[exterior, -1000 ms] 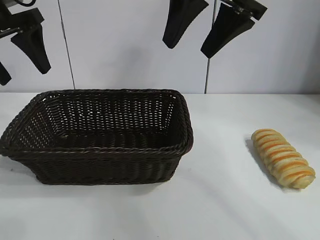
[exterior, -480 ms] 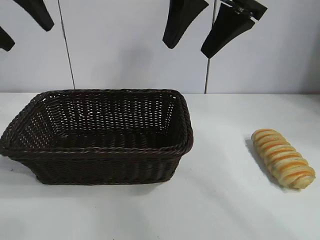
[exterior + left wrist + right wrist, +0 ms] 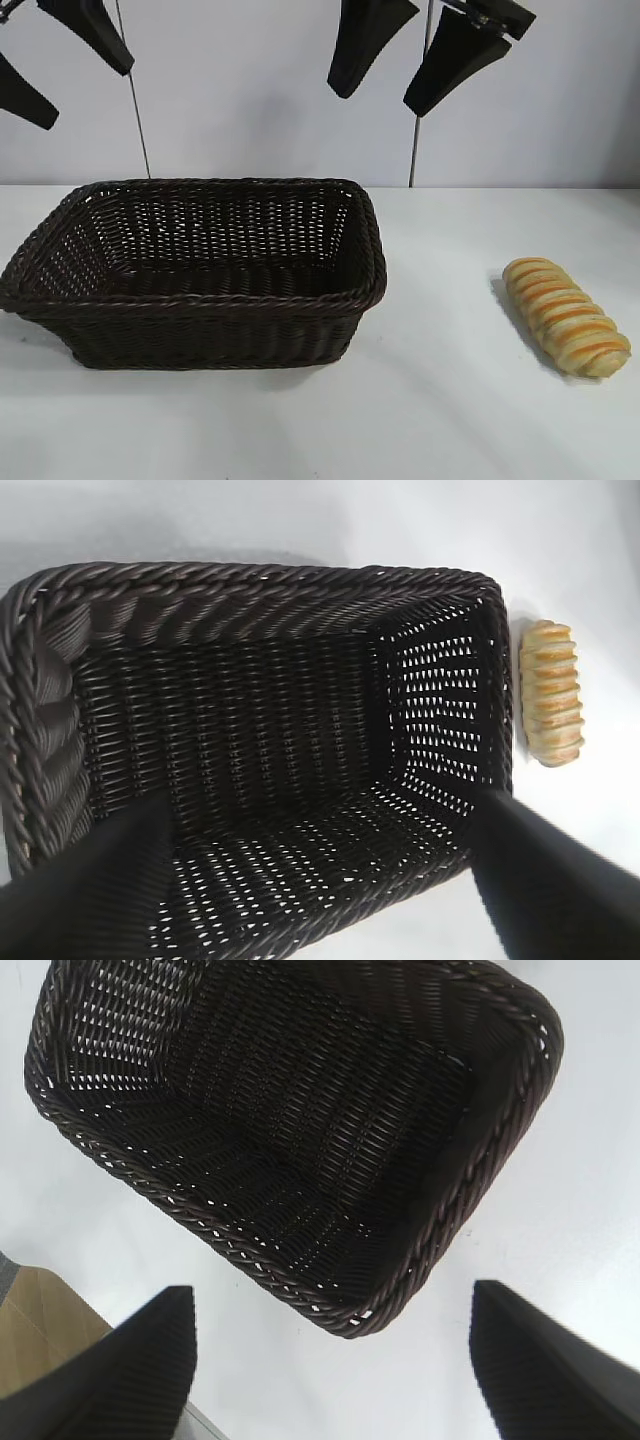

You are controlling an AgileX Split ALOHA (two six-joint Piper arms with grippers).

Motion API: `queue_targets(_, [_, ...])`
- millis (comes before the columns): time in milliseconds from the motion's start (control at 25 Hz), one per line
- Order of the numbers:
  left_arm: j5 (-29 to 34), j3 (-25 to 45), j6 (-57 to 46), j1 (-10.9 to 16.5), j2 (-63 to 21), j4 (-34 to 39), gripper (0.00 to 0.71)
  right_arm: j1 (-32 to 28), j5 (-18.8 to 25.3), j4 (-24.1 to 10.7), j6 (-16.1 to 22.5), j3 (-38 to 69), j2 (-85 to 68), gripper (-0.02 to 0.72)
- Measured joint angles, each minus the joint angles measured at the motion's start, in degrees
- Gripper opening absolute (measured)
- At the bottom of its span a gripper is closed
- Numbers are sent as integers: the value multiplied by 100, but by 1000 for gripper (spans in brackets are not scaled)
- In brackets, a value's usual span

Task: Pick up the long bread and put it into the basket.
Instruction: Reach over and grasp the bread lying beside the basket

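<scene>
Table, white and broad, carries everything we see. Largest on it is the basket, dark woven wicker with a braided rim and sloping sides, sitting at the exterior view's left half with nothing inside; from the left wrist view we look straight down into its bare bottom, and the right wrist view shows the same hollow interior. Above the table, at the top of the exterior view, our right gripper hangs high over the basket's right end, its two black fingers spread apart and gripping nothing. Our left gripper hangs over the basket's left end, fingers likewise parted and free of any load. Smallest is the bread, a golden loaf with orange-brown ridges, lying flat on the table well apart from the basket's right side and angled toward the near right corner; the left wrist view shows it beyond the basket's short end.
</scene>
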Motion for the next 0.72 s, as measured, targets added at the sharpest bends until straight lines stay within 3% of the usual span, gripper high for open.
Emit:
queue_targets(520, [-222, 0, 0, -5, 0, -20, 594, 0, 0, -155, 0, 0, 0, 548])
queue_targets(720, [-243, 0, 0, -122, 0, -20, 594, 0, 0, -516, 105, 0, 0, 548])
